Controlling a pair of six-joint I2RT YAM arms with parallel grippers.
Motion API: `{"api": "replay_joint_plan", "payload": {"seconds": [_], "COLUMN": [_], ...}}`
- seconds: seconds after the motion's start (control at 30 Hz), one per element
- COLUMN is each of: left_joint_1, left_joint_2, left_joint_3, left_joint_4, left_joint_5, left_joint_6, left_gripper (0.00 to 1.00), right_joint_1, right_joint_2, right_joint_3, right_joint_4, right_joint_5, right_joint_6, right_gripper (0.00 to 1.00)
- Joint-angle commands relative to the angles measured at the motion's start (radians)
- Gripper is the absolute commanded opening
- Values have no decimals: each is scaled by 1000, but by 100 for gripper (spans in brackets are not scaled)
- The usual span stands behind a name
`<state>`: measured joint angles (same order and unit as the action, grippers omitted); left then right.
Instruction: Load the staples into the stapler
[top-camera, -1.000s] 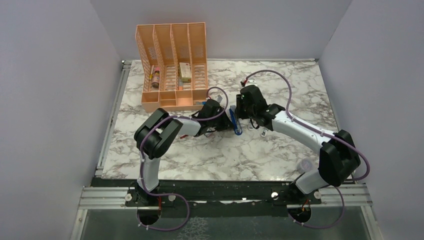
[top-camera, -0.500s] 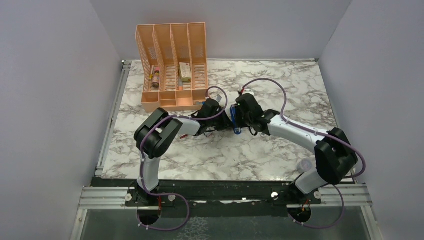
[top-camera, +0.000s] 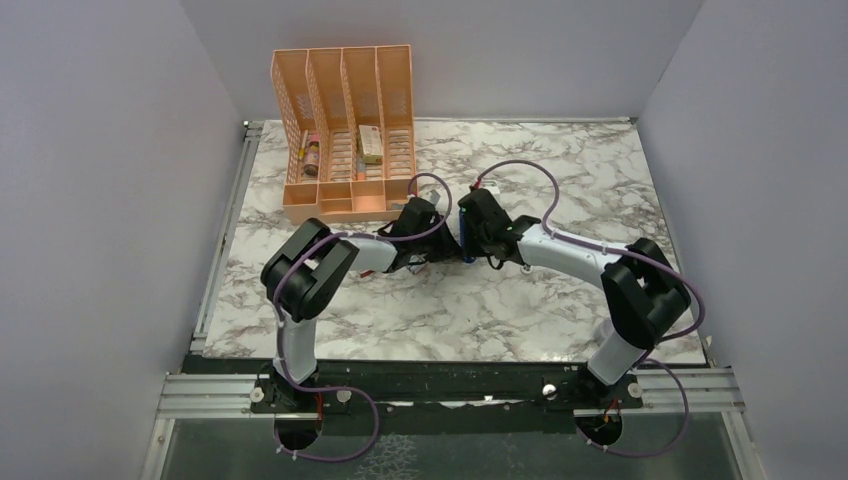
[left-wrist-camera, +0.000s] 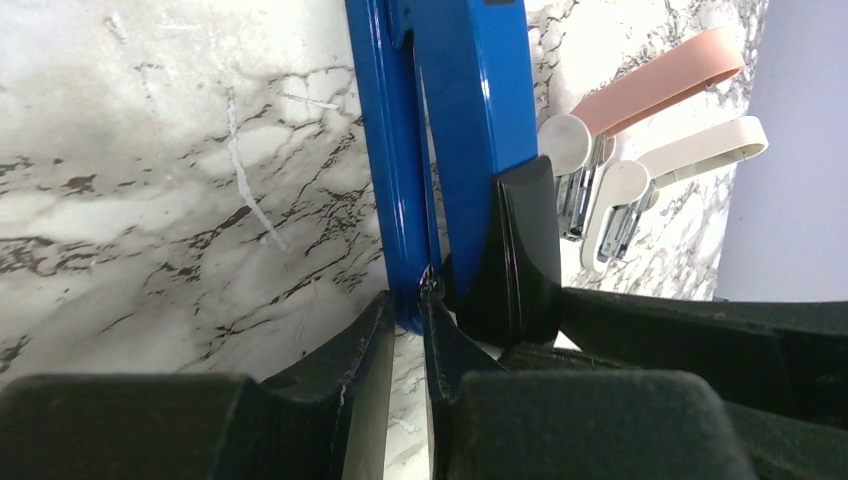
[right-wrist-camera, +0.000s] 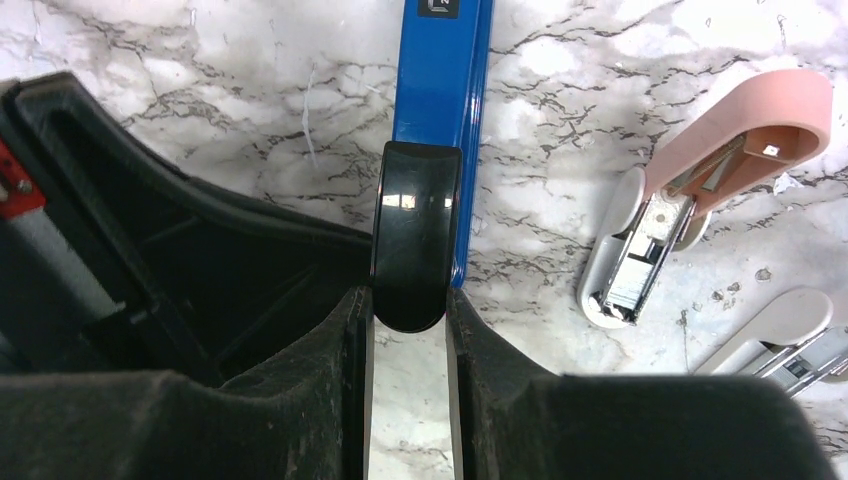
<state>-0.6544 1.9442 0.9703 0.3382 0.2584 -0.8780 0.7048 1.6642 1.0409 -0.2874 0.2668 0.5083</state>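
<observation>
The blue stapler (left-wrist-camera: 470, 90) lies on the marble between both grippers. In the top view only a sliver of it (top-camera: 466, 248) shows. My left gripper (left-wrist-camera: 408, 300) is shut on the near end of the stapler's thin blue lower rail. My right gripper (right-wrist-camera: 410, 300) has its fingers against both sides of the stapler's black end cap (right-wrist-camera: 415, 240), shut on it. In the top view the left gripper (top-camera: 438, 240) and the right gripper (top-camera: 472, 238) meet at the table's middle. The staples and their red-pink box are hidden or out of view.
A small pink-and-white stapler-like piece (right-wrist-camera: 700, 170) and a white one (right-wrist-camera: 780, 330) lie just right of the stapler. An orange slotted organiser (top-camera: 345, 120) holding a bottle and a box stands at the back left, close behind the left gripper.
My right arm has come down with its gripper shut on the stapler beside the left gripper. The stapler now shows less from above. The left arm has barely moved.
</observation>
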Motion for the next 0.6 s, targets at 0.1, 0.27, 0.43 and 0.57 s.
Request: {"api": "replay_joint_plan", "payload": {"seconds": [0.1, 0.27, 0.43, 0.57], "left_joint_1": [6, 7, 7, 8], "left_joint_2": [-65, -111, -172, -222], "left_joint_3": [-46, -59, -78, -86], "left_joint_4": [-130, -166, -182, -179], "left_joint_5": [-123, -197, -244, -251], "left_joint_6": [58, 65, 85, 108], "left_gripper": [18, 18, 20, 28], "right_joint_1": [6, 6, 6, 6], "right_joint_2": [118, 149, 112, 82], "right_joint_3": [65, 102, 134, 170], "right_joint_4": [-136, -156, -154, -172], "right_joint_5": [47, 43, 59, 86], "right_joint_6": [65, 78, 84, 83], "right_gripper": [26, 26, 32, 46]}}
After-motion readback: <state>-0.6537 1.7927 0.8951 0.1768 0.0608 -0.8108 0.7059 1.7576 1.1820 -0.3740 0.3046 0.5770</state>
